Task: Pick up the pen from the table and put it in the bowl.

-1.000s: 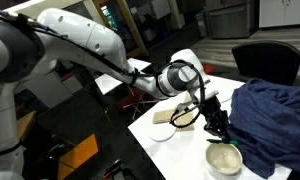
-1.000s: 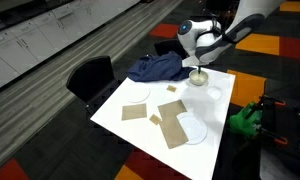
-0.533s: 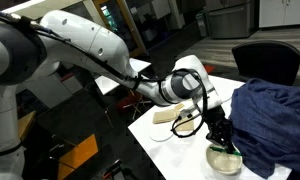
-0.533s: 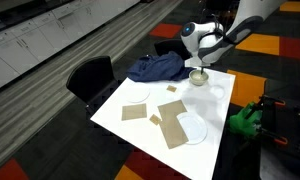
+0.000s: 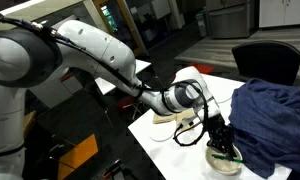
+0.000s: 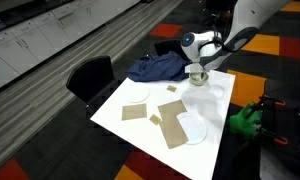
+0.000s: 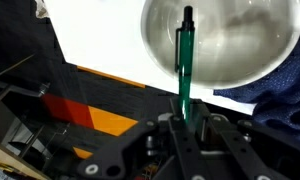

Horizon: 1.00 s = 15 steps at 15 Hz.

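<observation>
The gripper (image 7: 187, 120) was opening to let go of the green pen (image 7: 184, 60), whose tip pointed over the bowl's (image 7: 258, 45) inside. The bowl sat on the table (image 7: 98, 42), beside a blue cloth (image 7: 278, 96).

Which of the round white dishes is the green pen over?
The deep bowl beside the blue cloth, under the pen in the end effector. The two flat plates lie farther off.
</observation>
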Tool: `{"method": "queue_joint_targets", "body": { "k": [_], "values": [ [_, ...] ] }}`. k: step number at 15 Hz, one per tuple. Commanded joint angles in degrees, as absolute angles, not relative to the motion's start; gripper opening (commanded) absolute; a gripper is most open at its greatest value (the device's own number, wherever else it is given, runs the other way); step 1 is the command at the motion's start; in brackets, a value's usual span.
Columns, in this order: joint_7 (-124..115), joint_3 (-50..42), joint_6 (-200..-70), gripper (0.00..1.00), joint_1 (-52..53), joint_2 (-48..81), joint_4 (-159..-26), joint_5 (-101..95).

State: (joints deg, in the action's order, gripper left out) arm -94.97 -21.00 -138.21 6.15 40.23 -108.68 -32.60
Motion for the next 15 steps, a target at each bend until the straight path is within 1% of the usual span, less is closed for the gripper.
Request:
{"method": "queue_joint_targets", "body": {
  "k": [1,7,8,9,15],
  "values": [
    [-96.8,-21.9,-139.7,0.51,6.9,40.7,-108.8,-34.1],
    [-97.5,-22.8,-140.6,0.96,8.5,37.7,-110.9,-35.8],
    [-97.5,-23.0,-140.3,0.99,8.9,36.3,-111.6,-36.6],
    [-97.7,-23.3,-140.1,1.0,9.3,35.2,-112.1,-37.7],
    [-96.4,-20.7,-136.8,1.0,8.8,25.3,-115.0,-42.0]
  ]
}}
